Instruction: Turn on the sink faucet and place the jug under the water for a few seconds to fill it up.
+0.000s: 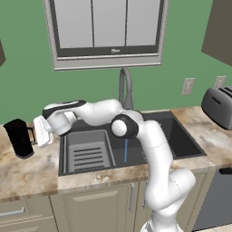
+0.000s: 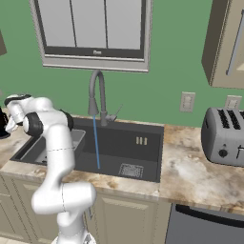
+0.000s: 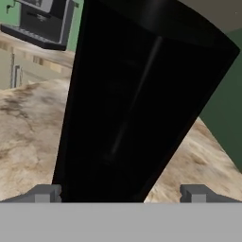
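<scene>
The black jug [image 1: 18,138] stands upright on the counter left of the sink [image 1: 183,144], with its handle toward my gripper [image 1: 36,132]. In the hand view the jug [image 3: 137,94] looms tilted and very close, and my gripper [image 3: 120,194] is open, one fingertip on each side of its base. The grey gooseneck faucet [image 1: 125,86] [image 2: 96,93] rises behind the basin. A thin blue stream of water [image 1: 126,151] [image 2: 96,143] falls from its nozzle into the sink [image 2: 143,155]. The jug is well to the left of the stream.
A ribbed tray insert [image 1: 88,154] fills the sink's left part; a drain grate [image 2: 130,170] lies in the basin floor. A silver toaster [image 1: 218,106] [image 2: 224,136] stands on the right counter. A dark appliance [image 3: 42,21] sits behind the jug.
</scene>
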Motion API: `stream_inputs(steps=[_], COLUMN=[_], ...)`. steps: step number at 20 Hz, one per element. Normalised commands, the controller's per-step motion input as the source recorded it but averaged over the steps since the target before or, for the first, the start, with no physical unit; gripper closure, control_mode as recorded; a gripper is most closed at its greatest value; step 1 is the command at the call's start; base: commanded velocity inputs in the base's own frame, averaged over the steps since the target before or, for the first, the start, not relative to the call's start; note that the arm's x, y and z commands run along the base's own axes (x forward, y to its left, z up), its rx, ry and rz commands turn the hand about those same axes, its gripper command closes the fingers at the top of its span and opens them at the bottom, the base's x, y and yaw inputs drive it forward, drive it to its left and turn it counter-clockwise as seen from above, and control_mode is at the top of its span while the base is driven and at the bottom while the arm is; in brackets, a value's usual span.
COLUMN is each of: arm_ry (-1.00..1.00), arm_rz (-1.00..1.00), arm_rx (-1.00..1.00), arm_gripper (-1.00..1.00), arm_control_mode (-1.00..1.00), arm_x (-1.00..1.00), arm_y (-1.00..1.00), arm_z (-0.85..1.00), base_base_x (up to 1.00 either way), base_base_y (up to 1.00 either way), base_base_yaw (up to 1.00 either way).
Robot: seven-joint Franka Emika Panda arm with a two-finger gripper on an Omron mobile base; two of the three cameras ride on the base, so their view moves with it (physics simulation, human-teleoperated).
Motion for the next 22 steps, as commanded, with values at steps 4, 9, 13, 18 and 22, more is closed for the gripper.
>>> stream_inputs(steps=[4,9,13,18,22], arm_ry=[0.01,0.00,0.02,0.02,0.00], arm_rz=[0.00,0.00,-0.01,-0.02,-0.03], arm_rx=[0.00,0.00,0.00,0.00,0.00], arm_gripper=[-1.00,-1.00,1.00,1.00,1.00], arm_control_mode=[-1.00,-1.00,-1.00,-1.00,-1.00], arm_x=[0.00,0.00,0.00,0.01,0.05], arm_y=[0.00,0.00,0.02,0.16,0.21], arm_z=[0.00,0.00,0.00,0.00,0.00], base_base_x=[0.00,0.00,0.00,0.00,0.00], base_base_y=[0.00,0.00,0.00,0.00,0.00], base_base_yaw=[0.00,0.00,0.00,0.00,0.00])
